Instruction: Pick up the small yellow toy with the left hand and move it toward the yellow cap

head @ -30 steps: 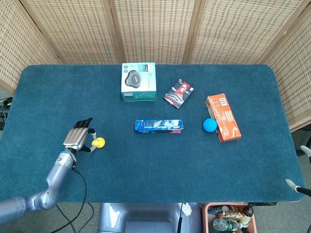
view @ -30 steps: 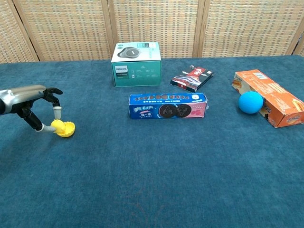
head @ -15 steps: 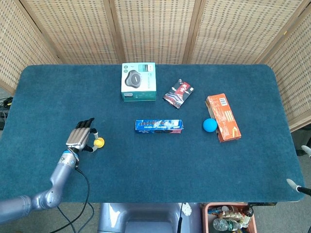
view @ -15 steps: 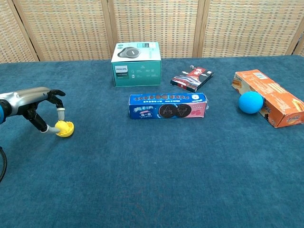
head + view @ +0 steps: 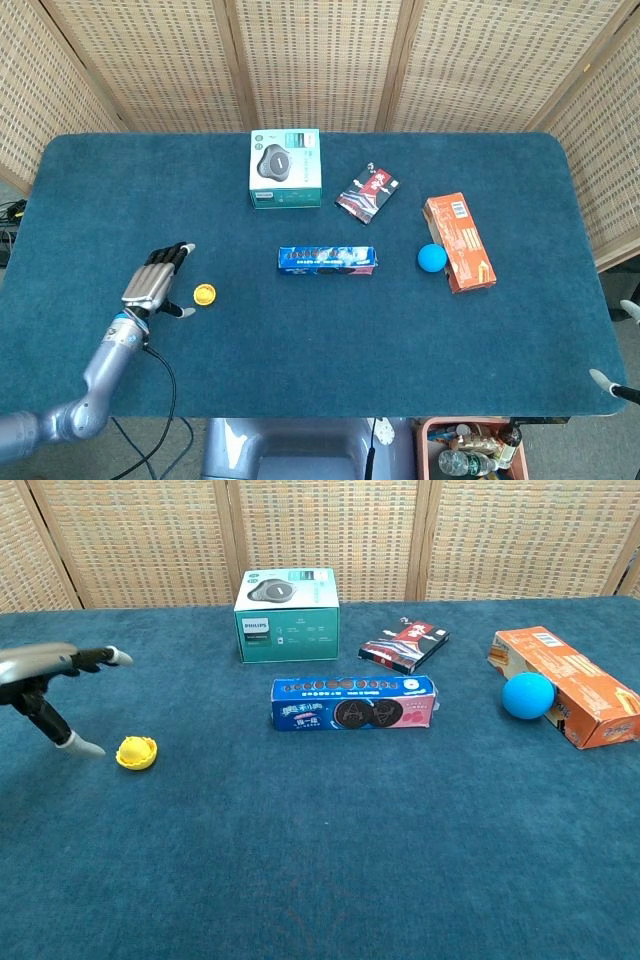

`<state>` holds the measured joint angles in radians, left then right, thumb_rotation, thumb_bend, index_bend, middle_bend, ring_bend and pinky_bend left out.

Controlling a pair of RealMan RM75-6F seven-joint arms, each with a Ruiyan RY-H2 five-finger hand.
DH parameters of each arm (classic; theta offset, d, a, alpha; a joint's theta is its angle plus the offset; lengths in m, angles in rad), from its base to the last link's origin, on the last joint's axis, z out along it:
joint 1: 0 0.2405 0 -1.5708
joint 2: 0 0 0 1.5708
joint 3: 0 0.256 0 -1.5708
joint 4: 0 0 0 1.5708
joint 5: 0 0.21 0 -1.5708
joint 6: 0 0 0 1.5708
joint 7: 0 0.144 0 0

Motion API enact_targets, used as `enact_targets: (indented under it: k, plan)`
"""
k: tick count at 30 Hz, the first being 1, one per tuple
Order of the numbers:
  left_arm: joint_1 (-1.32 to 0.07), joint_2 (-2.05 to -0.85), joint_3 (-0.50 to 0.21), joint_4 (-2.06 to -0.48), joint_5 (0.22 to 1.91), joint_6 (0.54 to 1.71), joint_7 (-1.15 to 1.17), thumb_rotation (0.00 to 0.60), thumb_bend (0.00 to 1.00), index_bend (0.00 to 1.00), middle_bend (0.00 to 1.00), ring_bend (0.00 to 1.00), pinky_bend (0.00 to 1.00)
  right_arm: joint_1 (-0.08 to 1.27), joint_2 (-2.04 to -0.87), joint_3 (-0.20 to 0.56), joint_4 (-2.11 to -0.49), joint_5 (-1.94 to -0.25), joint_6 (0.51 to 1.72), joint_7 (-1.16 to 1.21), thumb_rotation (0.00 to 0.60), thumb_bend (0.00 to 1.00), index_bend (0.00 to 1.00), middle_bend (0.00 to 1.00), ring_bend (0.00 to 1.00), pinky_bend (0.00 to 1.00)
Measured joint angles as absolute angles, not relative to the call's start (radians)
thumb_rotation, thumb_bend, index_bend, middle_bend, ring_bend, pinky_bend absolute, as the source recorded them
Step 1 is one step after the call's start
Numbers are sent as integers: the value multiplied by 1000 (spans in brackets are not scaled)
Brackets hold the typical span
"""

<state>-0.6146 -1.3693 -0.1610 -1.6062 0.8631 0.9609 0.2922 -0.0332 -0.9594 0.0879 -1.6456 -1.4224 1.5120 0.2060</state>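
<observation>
The small yellow toy (image 5: 205, 294) lies on the blue table cloth at the left, also in the chest view (image 5: 137, 752). My left hand (image 5: 155, 282) hovers just left of it with fingers stretched out and apart, holding nothing; in the chest view the left hand (image 5: 48, 678) sits above and left of the toy, one fingertip (image 5: 82, 747) close to it but apart. I see no other yellow item in either view. Only two spread fingertips of my right hand (image 5: 606, 383) show, past the table's right front corner.
A biscuit pack (image 5: 327, 260) lies mid-table. Behind it stand a teal Philips box (image 5: 286, 168) and a dark snack packet (image 5: 367, 191). At the right, a blue ball (image 5: 432, 258) rests against an orange box (image 5: 458, 242). A wicker screen backs the table.
My left hand has let go of the yellow toy, opened its fingers and risen a little. The toy stays on the cloth where it was pinched.
</observation>
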Motion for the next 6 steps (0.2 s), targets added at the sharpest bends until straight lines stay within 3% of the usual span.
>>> enact_targets:
  k: [6]
  plan:
    - [-473,-1193,-109,-1776,1055,1172,245,600,0,0,0,0,0,-36,-958,86,-1647,-1429,1520,207,600,0,0,0,0,0]
